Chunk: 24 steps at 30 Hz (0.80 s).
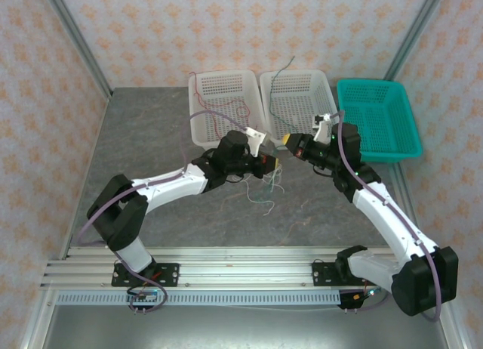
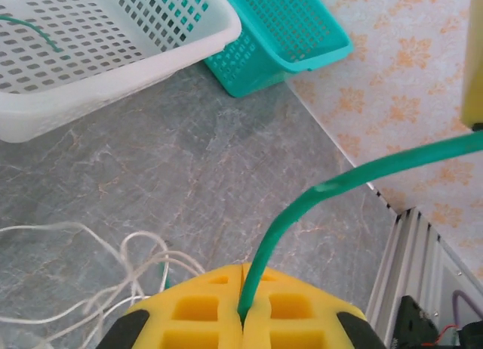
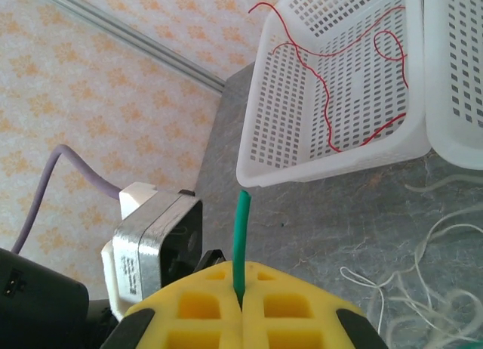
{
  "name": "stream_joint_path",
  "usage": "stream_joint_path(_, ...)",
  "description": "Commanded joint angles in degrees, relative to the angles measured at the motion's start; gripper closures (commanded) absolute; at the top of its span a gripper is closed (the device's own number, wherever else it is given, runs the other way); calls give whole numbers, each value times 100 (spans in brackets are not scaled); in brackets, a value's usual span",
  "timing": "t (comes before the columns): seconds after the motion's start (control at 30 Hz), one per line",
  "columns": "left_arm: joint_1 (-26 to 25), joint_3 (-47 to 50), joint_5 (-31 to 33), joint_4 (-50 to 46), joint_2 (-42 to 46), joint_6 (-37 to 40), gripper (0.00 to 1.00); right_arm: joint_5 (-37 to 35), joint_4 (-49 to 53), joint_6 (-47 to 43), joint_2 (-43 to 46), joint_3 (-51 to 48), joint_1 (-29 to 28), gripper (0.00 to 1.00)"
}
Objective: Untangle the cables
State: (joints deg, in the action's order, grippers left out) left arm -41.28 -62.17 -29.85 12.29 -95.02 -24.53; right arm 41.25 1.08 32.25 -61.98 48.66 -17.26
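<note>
Low in each wrist view, the left gripper (image 2: 243, 304) and right gripper (image 3: 241, 292) each pinch the green cable (image 2: 324, 189).

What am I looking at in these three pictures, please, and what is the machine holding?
These are two robot arms bolted to a grey table. One picture looks down from above and behind them. The other two come from a camera on each wrist, looking out past its own yellow fingers. The left tool and the right tool meet mid-table, each shut on a green cable. Loose white cables lie tangled below them. At the back stand a white basket holding a red cable, a second white basket and a teal basket.
</note>
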Motion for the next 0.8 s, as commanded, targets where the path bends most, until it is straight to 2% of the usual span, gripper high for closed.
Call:
stream_joint_path(0.0, 54, -63, 159, 589, 272, -374, 100, -258, 138, -546, 187, -128, -29, 64)
stream_joint_path(0.07, 101, 5, 283, 791, 335, -657, 100, -926, 91, -905, 515, -600, -23, 41)
stream_joint_path(0.13, 147, 17, 305, 1014, 316, -1007, 100, -1176, -574, -938, 890, -1325, -25, 38)
stream_joint_path(0.23, 166, -58, 242, 1184, 230, -1252, 100, -874, -1509, -710, 1130, -2068, -32, 31)
stream_joint_path(0.33, 164, -106, 107, 1337, 180, -1341, 100, -834, -1614, -372, 948, -2167, -27, 30)
stream_joint_path(0.47, 164, -120, 71, 1354, 205, -1343, 100, -996, -1476, 1180, 91, -1908, -32, 28)
stream_joint_path(0.6, 155, -80, 99, 1330, 237, -1343, 100, -441, -3171, 2704, -862, -2085, -77, 32)
stream_joint_path(0.67, 142, -39, 108, 1352, 255, -1352, 100, -459, -3549, 2916, -1069, -2061, -190, 31)
stream_joint_path(0.77, 137, -15, 109, 1339, 266, -1335, 100, -525, -3525, 2913, -1163, -1912, -372, 31)
